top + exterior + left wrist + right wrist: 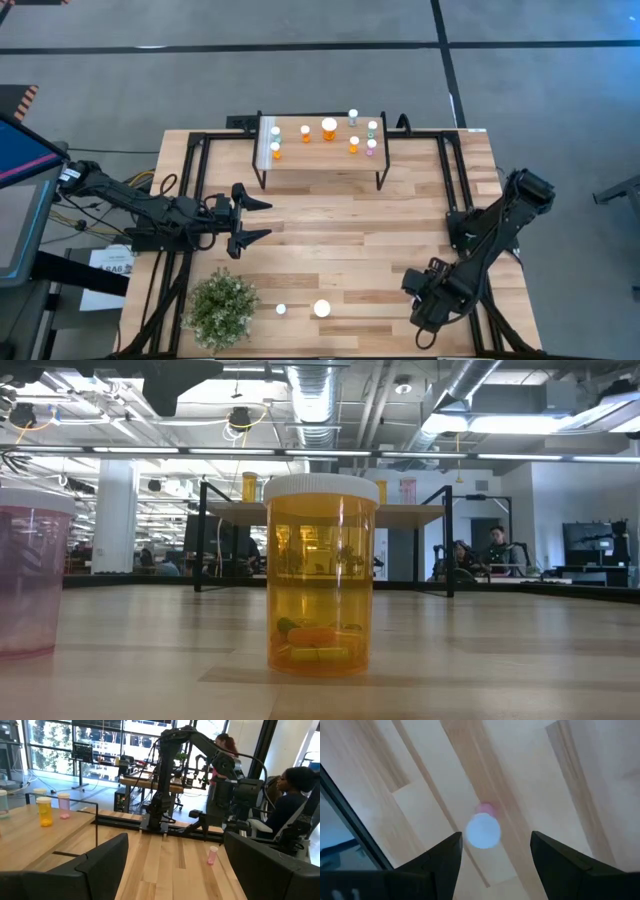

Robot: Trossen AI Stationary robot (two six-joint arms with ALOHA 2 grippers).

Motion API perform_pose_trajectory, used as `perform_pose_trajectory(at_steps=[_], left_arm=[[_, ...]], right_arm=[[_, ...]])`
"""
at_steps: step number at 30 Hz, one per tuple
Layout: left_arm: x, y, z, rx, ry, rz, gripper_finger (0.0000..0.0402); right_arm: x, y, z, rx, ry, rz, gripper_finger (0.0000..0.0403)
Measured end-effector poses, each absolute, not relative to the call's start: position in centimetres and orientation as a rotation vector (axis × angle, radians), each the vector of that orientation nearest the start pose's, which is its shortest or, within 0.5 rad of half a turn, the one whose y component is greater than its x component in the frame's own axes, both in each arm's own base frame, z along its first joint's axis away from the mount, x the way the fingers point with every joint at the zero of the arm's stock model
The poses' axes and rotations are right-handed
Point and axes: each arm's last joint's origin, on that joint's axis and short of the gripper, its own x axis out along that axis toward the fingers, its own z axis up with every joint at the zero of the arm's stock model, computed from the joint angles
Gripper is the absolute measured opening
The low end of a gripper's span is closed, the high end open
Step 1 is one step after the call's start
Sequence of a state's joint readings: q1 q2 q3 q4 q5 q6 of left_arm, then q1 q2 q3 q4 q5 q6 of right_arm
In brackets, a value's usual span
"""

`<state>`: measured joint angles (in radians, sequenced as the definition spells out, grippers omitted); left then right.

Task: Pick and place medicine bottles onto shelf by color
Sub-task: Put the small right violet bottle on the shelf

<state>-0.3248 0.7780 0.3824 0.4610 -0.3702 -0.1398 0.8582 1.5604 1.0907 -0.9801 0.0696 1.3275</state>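
Note:
The shelf (320, 160) stands at the table's far middle on black legs and carries several small bottles, among them orange ones (329, 127) and a pink one (371, 147). A small pink bottle with a white cap (483, 830) stands upright on the table. My right gripper (496, 840) hangs open above it, pointing down, one finger to either side of it in the wrist view. The arm hides this bottle in the high view. Near the front edge stand a large orange bottle (320, 575) and a pink one (30, 575). My left gripper (262, 220) waits open at the left.
A green bushy plant (222, 308) stands at the front left, beside the two front bottles (281, 310) (321, 309). Black rails (190, 200) run along the table's left and right sides. People sit in the room beyond the table.

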Motion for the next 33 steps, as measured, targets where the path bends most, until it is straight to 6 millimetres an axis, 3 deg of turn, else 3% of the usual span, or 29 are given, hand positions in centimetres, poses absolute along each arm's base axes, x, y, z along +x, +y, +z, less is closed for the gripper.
perform_pose_trajectory(at_steps=[8,13,24,33], left_arm=[[17.0,-4.6,25.6,-0.165,-0.065,0.040,0.0318],[17.0,-4.6,25.6,-0.164,-0.065,0.041,0.0318],[17.0,-4.6,25.6,-0.165,-0.065,0.041,0.0318],[17.0,-4.6,25.6,-0.174,-0.062,0.038,0.0318]], right_arm=[[16.0,18.5,22.9,0.531,1.275,-0.262,0.0255],[15.5,18.5,23.9,0.557,1.197,-0.225,0.0255],[16.6,20.1,21.2,0.518,1.283,-0.245,0.0255],[17.0,20.6,20.8,0.542,1.294,-0.221,0.0255]])
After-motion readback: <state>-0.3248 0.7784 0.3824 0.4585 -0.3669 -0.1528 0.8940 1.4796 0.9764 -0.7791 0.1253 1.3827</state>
